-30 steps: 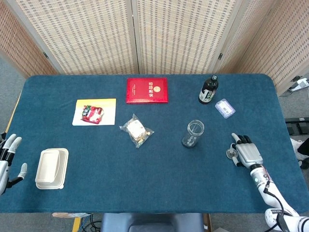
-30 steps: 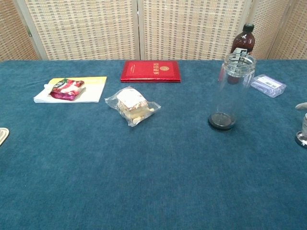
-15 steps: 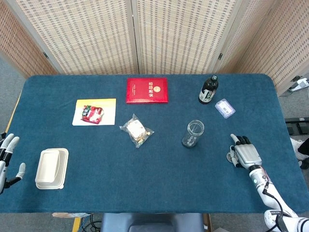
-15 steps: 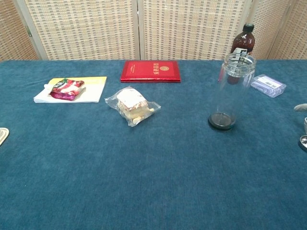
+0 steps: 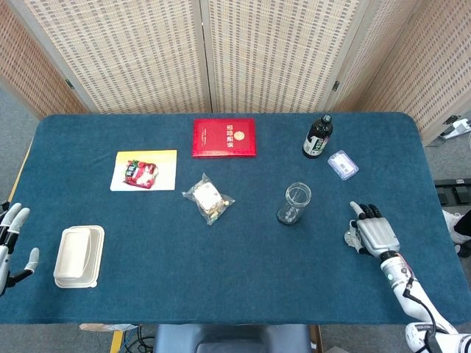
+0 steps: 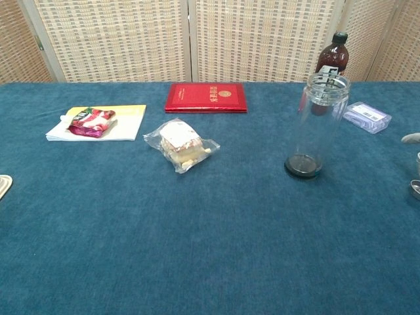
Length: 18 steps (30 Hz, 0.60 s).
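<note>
Metal lid: a small round silvery lid (image 5: 352, 235) sits under the thumb side of the right hand (image 5: 374, 232), near the right edge of the blue surface (image 5: 243, 272).
Right hand: palm down, fingers stretched forward, touching the lid; whether it grips it I cannot tell.
Glass jar: clear, upright, without lid (image 5: 295, 204), near the right hand.
Left hand: fingers apart (image 5: 11, 239), holding nothing, beside the white box (image 5: 78, 256).

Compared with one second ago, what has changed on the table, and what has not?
The right hand has risen slightly and moved a little leftward, still on a small round lid. The left hand stayed at the table edge, beside the white lunch box. The glass jar and everything else stayed put.
</note>
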### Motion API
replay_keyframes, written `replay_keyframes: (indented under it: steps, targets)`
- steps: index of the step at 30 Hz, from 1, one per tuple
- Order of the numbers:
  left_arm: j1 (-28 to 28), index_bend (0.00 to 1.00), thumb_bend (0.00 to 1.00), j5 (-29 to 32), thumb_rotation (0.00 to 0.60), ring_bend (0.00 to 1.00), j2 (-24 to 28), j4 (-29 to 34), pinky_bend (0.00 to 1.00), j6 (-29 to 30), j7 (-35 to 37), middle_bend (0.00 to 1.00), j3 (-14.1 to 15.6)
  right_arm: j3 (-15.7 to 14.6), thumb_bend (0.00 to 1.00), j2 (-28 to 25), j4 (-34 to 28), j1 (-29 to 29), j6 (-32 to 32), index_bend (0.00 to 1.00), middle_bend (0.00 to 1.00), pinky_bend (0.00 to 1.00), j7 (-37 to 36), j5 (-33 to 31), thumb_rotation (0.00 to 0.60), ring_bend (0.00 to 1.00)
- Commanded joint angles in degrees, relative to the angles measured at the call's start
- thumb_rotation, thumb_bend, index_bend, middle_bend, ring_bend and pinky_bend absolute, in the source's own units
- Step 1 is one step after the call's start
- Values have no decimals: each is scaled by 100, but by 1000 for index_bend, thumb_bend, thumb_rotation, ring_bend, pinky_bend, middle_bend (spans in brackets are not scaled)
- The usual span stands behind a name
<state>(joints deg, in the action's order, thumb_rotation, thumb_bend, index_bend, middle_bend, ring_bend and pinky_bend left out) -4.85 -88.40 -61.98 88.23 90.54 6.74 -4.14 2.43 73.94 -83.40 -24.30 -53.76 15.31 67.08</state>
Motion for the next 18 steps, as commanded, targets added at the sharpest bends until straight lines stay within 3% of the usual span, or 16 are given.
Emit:
replay_keyframes:
  steps: [1,18]
  targets:
    - [1,0,424,-10,600,0,1,6,11,7,-8,0,2,59,508,-310,-507,-1,-219,579,23,0,231,23,600,0]
    - [-31,0,424,-26,600,0,-50,55,11,-36,-250,0,11,525,508,-2142,-3577,-122,-1155,579,24,0,1475,-93,600,0]
